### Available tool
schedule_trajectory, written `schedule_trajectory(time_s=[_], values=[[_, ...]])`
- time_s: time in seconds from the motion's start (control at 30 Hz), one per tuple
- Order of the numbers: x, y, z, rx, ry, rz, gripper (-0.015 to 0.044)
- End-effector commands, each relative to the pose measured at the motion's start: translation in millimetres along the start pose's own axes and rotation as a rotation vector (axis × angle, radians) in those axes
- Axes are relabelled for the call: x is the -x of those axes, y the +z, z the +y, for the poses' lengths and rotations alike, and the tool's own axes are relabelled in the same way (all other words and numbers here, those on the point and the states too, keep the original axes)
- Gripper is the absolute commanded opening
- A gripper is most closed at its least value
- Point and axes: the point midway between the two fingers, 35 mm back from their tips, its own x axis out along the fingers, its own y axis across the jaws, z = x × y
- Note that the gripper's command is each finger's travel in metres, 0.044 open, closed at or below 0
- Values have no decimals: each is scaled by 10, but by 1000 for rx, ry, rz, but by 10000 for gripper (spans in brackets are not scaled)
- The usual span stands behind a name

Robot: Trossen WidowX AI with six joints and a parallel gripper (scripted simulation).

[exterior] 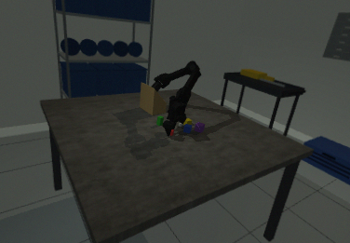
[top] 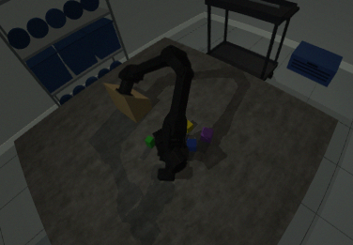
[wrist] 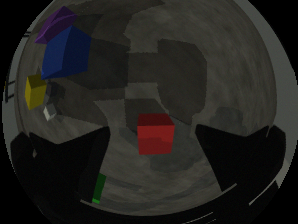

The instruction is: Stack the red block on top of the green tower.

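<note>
The pincer point(wrist: 152, 145) hangs wide and empty above the red block point(wrist: 156, 133), which lies on the tabletop point(wrist: 200, 56). Grasp, lift and placement onto the green tower point(top: 150, 141) remain.

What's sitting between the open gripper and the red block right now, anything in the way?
Nothing visible. In the wrist view the red block lies on bare table between the open gripper's two fingers, with open gaps on both sides. The blue block and yellow block sit off to one side.
</note>
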Motion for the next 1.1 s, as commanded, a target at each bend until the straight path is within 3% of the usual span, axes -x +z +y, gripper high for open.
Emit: schedule_trajectory(time_s=[0.0,0.3,0.7,0.97,1.07], values=[[-16,-2,6,-5,3,-4,440],[-12,0,8,-2,1,0,440],[-12,0,8,-2,1,0,125],[-12,0,8,-2,1,0,72],[54,0,4,-2,1,-1,0]])
